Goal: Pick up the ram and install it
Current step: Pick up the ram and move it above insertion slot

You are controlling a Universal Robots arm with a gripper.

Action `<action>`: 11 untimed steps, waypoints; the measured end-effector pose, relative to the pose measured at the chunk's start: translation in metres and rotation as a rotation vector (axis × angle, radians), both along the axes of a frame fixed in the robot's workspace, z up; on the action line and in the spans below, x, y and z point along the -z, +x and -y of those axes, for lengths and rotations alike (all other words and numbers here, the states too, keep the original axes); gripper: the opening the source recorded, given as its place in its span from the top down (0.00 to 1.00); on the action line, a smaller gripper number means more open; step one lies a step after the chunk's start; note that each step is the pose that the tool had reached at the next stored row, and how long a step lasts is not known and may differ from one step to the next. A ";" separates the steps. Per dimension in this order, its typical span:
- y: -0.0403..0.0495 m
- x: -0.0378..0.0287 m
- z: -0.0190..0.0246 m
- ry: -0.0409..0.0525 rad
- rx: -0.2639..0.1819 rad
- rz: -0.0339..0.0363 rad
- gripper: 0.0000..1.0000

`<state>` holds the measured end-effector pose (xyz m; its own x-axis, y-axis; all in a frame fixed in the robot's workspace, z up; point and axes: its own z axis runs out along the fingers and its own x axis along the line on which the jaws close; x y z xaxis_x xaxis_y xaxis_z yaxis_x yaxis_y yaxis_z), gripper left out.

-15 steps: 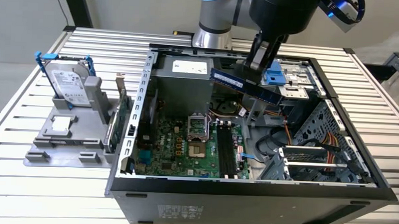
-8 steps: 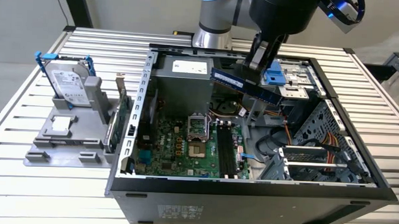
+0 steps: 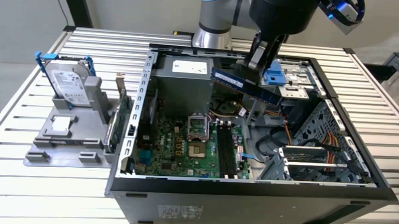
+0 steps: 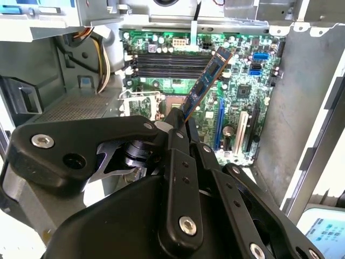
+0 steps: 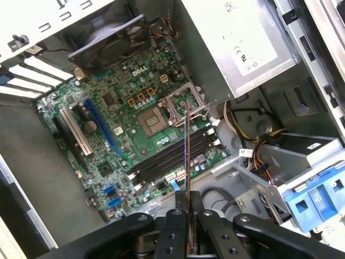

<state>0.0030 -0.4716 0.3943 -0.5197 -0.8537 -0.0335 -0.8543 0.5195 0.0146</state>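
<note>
The gripper [image 3: 256,64] is clamped on the ram [image 3: 245,87], holding it tilted in the air above the motherboard [image 3: 185,146]. The long dark slots [image 3: 226,150] on the motherboard lie below, apart from the ram.

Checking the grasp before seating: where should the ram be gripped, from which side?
Pinch its two flat faces, as the gripper does now, coming from the side away from the motherboard; the ram is thin, and its far edge is free.
</note>
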 end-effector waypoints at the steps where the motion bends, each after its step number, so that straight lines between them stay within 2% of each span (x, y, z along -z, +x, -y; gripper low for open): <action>1: 0.0000 0.0000 0.0000 0.0000 0.003 0.0000 1.00; 11: 0.0000 0.0002 0.0000 0.0000 0.031 0.0000 1.00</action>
<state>0.0030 -0.4717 0.3941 -0.5460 -0.8371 -0.0335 -0.8377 0.5459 0.0146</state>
